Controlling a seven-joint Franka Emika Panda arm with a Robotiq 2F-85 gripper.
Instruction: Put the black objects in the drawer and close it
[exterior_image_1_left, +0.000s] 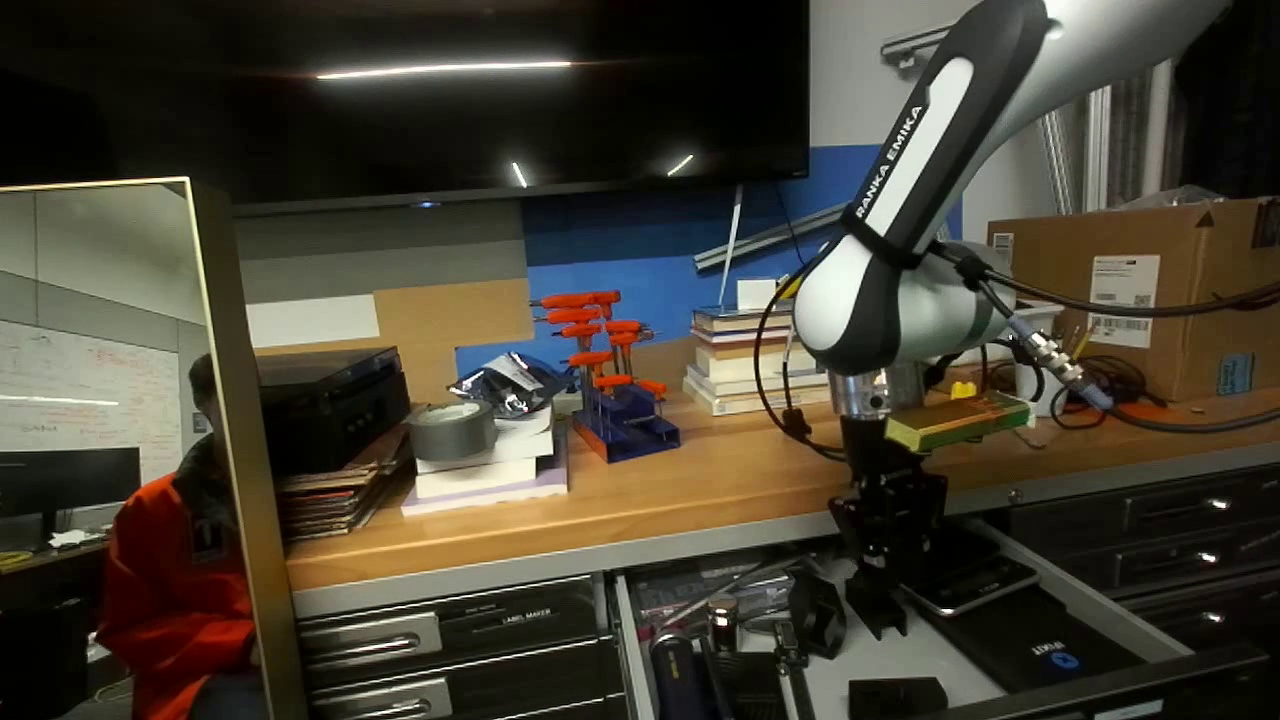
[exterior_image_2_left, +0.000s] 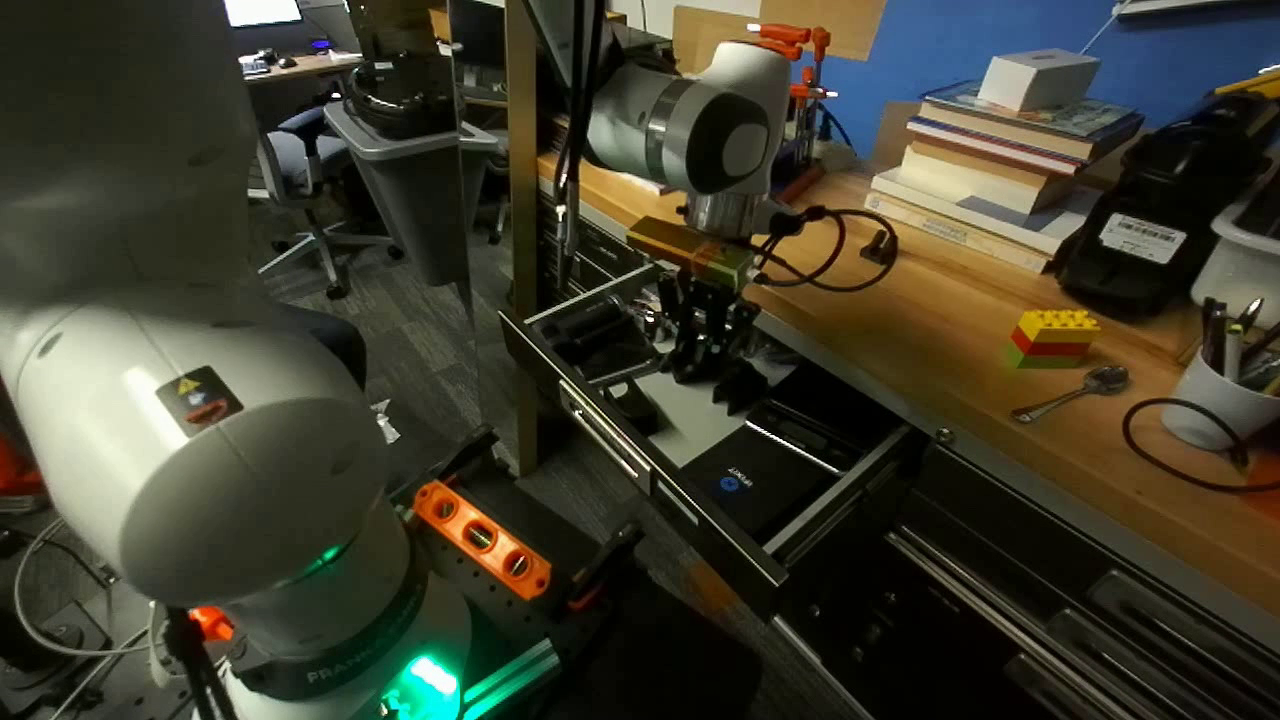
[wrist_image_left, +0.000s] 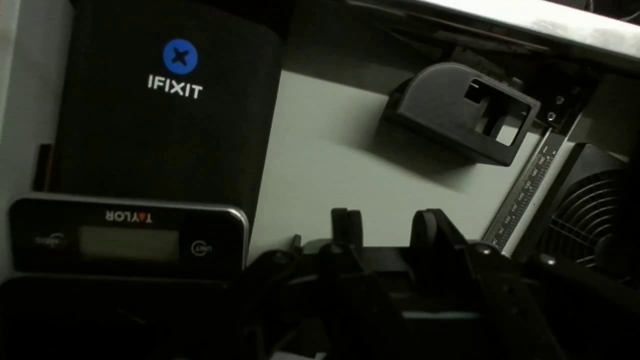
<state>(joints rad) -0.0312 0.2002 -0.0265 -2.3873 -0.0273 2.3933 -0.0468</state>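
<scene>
Wrist view: my gripper (wrist_image_left: 386, 226) is narrow, cannot tell if holding; black piece (wrist_image_left: 440, 107) ahead | both exterior views: I hang in the open drawer (exterior_image_1_left: 945, 655), that piece near its front | step, probably: placing | next calls for: widen, lift, close drawer

The wrist view was dim, the gripper (wrist_image_left: 386, 229) nearly lost in darkness, a soft shadow lay beside the black block (wrist_image_left: 450, 107), the drawer rim (wrist_image_left: 540, 20) glared white, reflected light streaked the TV (exterior_image_1_left: 400, 125), green light flared at the arm base (exterior_image_2_left: 345, 655)
</scene>
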